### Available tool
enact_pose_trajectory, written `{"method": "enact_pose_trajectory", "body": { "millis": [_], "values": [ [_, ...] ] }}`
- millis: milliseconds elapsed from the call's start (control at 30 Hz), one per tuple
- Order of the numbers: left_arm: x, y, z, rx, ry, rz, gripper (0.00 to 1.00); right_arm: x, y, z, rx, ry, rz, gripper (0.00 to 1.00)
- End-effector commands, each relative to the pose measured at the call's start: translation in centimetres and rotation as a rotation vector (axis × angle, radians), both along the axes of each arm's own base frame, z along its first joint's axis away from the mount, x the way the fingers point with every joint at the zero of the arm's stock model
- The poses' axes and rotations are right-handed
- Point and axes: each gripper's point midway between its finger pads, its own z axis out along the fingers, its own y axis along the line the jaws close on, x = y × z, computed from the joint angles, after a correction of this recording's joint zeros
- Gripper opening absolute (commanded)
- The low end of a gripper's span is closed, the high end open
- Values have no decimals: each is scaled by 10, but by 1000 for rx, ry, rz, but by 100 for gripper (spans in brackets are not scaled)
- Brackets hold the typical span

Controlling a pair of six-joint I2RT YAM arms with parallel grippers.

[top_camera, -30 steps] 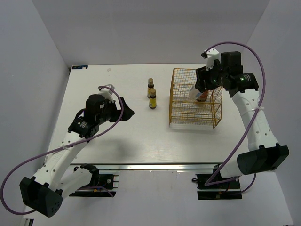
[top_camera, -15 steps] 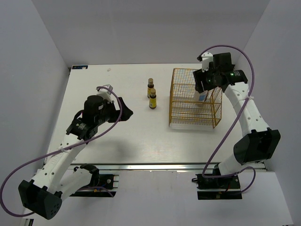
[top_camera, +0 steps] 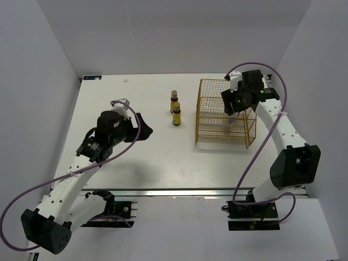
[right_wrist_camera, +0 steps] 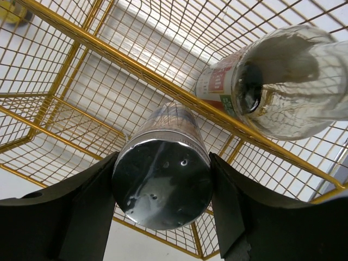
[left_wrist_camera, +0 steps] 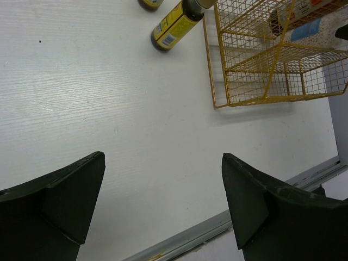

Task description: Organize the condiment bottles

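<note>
My right gripper is shut on a white blue-labelled cylinder with a shiny metal end and holds it down inside the yellow wire basket. The red-labelled sauce bottle is right beside it in the basket. Two tiny brown yellow-labelled bottles stand left of the basket; the nearer one also shows in the left wrist view. My left gripper is open and empty above bare table. I see only one white cylinder.
The basket stands at the table's right, with the right arm reaching in from above. The metal rail of the table's front edge lies just beyond my left fingers. White walls close in the table on three sides.
My right gripper has moved down, bringing the white cylinder from tilted above the basket's far right corner to lower inside it. The left arm has not moved.
</note>
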Motion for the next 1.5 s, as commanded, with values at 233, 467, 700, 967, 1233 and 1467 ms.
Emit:
{"method": "enact_pose_trajectory", "body": {
  "millis": [233, 467, 700, 967, 1233, 1467],
  "values": [
    [2, 26, 4, 56, -23, 135, 98, -4, -1, 11, 25, -64, 3, 68],
    [5, 63, 3, 162, 20, 331, 98, -8, 0, 25, 54, -86, 13, 84],
    [1, 88, 14, 198, 41, 471, 91, -14, 10, 79, 101, -191, 77, 80],
    [-22, 124, 25, 213, 86, 683, 37, -64, 44, 115, 166, -411, 442, 0],
    [-57, 149, -32, 357, 366, 886, 85, -81, 60, 93, 281, -317, 491, 65],
    [-51, 182, -70, 446, 457, 965, 97, -80, 65, 86, 321, -309, 484, 68]
  ]
}}
